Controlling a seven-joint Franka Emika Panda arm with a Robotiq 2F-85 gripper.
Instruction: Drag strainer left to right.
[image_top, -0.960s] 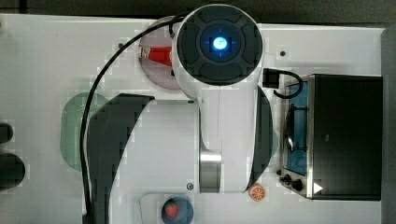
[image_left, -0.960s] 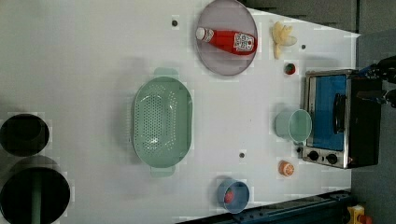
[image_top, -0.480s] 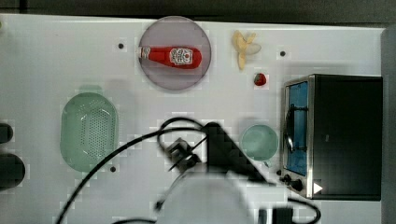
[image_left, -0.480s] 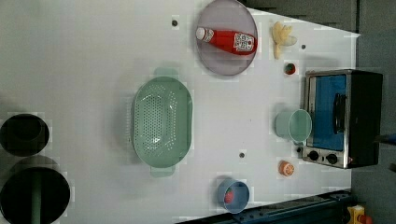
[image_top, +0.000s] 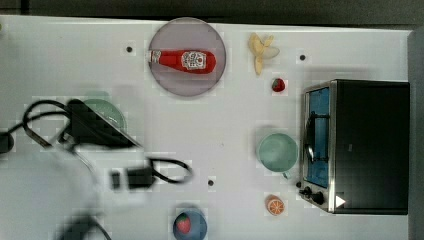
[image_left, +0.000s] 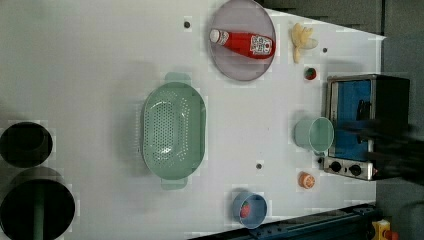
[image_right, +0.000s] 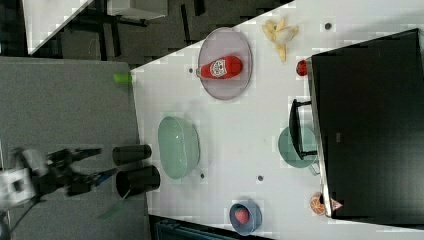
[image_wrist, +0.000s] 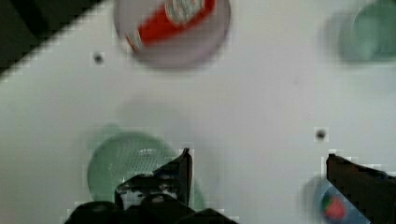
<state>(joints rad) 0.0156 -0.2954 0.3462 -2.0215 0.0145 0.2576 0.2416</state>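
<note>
The pale mint-green strainer (image_left: 173, 131) lies on the white table, left of centre in the left view, with nothing inside it. In the right view the strainer (image_right: 178, 146) sits near the table's left edge. My blurred arm (image_top: 95, 130) covers most of the strainer (image_top: 106, 111) in the top view. My gripper (image_wrist: 258, 156) is open and high above the table, with only bare table between its fingers. One finger (image_wrist: 181, 170) overlaps the strainer (image_wrist: 123, 163) in the wrist view. In the right view the gripper (image_right: 89, 165) appears left of the table.
A grey-lilac plate (image_left: 242, 62) holds a ketchup bottle (image_left: 242, 42). A teal cup (image_left: 314, 135) stands by the toaster oven (image_left: 367, 125). A blue bowl (image_left: 249, 210), an orange slice (image_left: 306, 180), a banana (image_left: 301, 40) and two black cylinders (image_left: 25, 145) are also around.
My arm has swung across the top view from the middle to the lower left, over the strainer. The strainer has not moved in the left view.
</note>
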